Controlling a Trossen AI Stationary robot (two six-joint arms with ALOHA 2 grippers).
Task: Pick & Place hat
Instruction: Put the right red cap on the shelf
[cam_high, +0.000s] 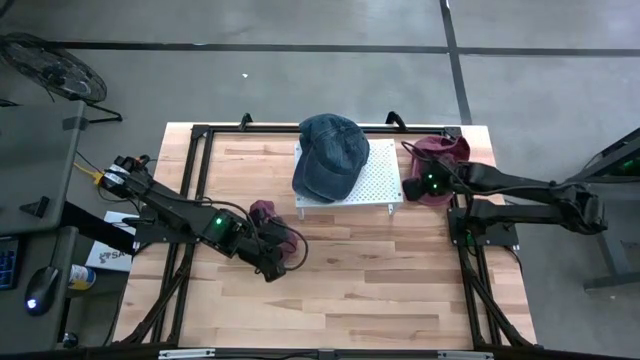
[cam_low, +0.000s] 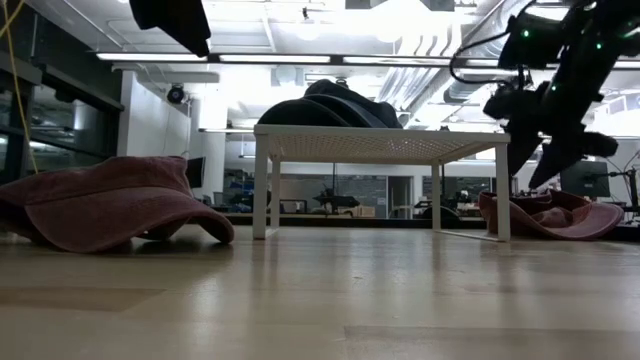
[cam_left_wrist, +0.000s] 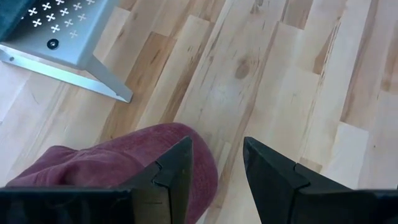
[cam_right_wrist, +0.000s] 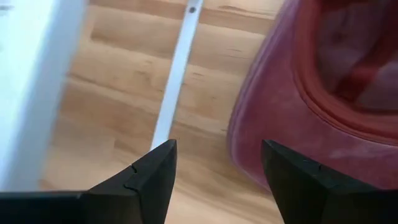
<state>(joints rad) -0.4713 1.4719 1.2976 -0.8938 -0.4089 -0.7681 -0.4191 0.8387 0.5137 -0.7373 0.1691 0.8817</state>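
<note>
High view shows you a blue cap (cam_high: 328, 156) lying on the white perforated stand (cam_high: 378, 178) at the table's (cam_high: 350, 300) far middle, its long axis running near to far with the brim toward the near side, while one maroon cap (cam_high: 278, 235) lies left of the stand and another maroon cap (cam_high: 440, 160) lies upturned at the stand's right end. No writing is readable on any cap. Your left gripper (cam_left_wrist: 217, 165) hangs spread and empty at the left maroon cap's edge, and your right gripper (cam_right_wrist: 217, 171) hangs spread and empty just beside the upturned one.
</note>
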